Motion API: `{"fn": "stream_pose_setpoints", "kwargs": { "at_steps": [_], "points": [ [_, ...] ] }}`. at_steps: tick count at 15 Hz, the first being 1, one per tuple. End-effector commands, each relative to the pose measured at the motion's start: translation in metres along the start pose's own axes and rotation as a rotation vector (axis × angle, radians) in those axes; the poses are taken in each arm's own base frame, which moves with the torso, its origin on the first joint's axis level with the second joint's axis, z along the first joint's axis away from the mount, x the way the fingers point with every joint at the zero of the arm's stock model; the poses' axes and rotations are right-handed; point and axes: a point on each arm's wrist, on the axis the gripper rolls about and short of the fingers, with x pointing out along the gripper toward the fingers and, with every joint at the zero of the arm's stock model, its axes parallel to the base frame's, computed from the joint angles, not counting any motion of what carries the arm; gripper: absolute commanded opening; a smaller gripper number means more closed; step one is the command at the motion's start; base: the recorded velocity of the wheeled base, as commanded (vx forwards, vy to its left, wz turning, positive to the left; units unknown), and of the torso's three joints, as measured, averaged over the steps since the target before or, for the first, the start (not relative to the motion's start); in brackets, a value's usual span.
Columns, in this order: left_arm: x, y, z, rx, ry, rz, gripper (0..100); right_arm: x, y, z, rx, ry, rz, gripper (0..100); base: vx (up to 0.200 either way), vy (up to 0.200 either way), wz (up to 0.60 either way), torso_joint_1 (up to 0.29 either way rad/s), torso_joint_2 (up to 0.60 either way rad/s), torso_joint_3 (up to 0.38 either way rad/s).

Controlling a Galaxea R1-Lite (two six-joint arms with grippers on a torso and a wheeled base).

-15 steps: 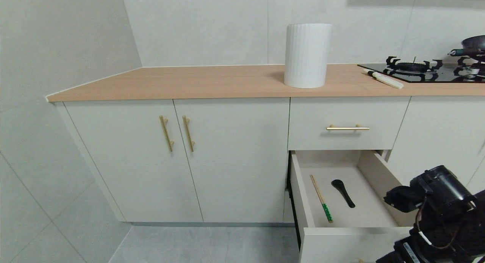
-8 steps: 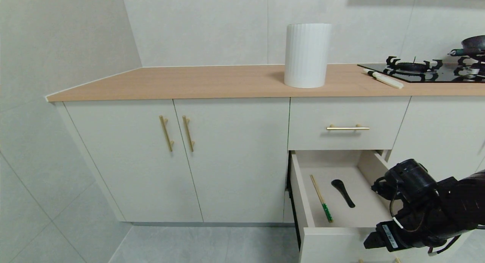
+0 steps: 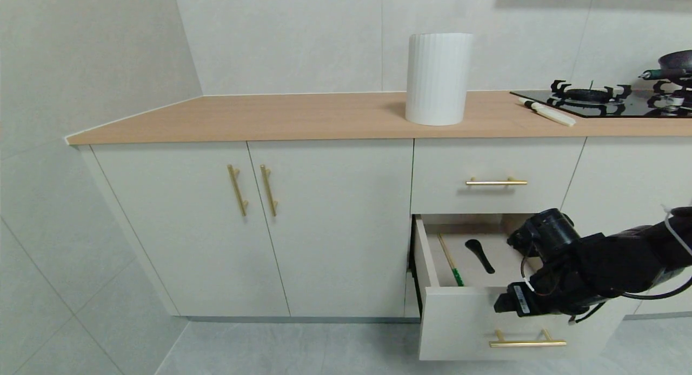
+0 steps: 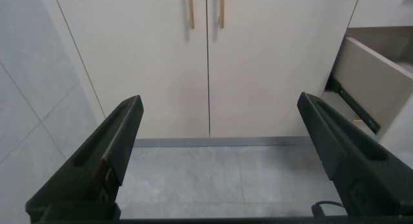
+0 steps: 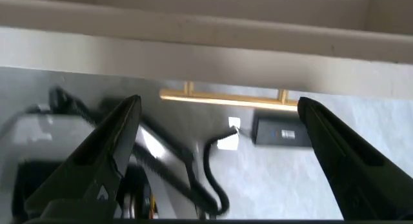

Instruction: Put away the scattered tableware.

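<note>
While the drawer stood partly out of the cabinet, I took the step in hand to be shutting it. The chopsticks and the black spoon lay side by side but apart on its floor, chopsticks to the left.

My right gripper sat at the top of the drawer front, right of centre and above the gold handle. Its fingers were spread wide and held nothing. From the head view I could not tell whether it was touching the front or just short of it.

To do this well, I judged the push should go straight toward the far wall, along the runners. Contact was right of the middle, so a hard shove might have skewed the drawer and made it bind. I wanted a slow, even press, shifted left toward the centre of the front if I could manage it. The spread fingers needed to stay off the handle and out of the gap under the upper drawer, and so did the loose cable at the wrist. I meant to stop once the front sat flush with the cabinet.

My left gripper hung low by the cupboard doors on the left, also spread and empty, and well apart from the drawer. A pale utensil lay on the counter by the hob, which I judged might need putting away too.
</note>
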Motion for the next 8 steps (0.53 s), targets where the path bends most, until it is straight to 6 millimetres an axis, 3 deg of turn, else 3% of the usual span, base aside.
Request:
{"fn": "stream_pose_setpoints", "kwargs": {
  "at_steps": [1,4,8],
  "points": [
    [0.0,0.0,0.0,0.0,0.001,0.0,100,0.018,0.0,0.018,0.017,-0.011,-0.013,100,0.0,0.0,0.0,0.0,0.0,0.0],
    [0.0,0.0,0.0,0.0,0.001,0.0,100,0.036,-0.008,0.047,0.062,-0.063,-0.073,100,0.0,0.0,0.0,0.0,0.0,0.0],
    [0.0,0.0,0.0,0.0,0.001,0.0,100,0.055,-0.014,0.06,0.129,-0.134,-0.074,100,0.0,0.0,0.0,0.0,0.0,0.0]
  ]
}}
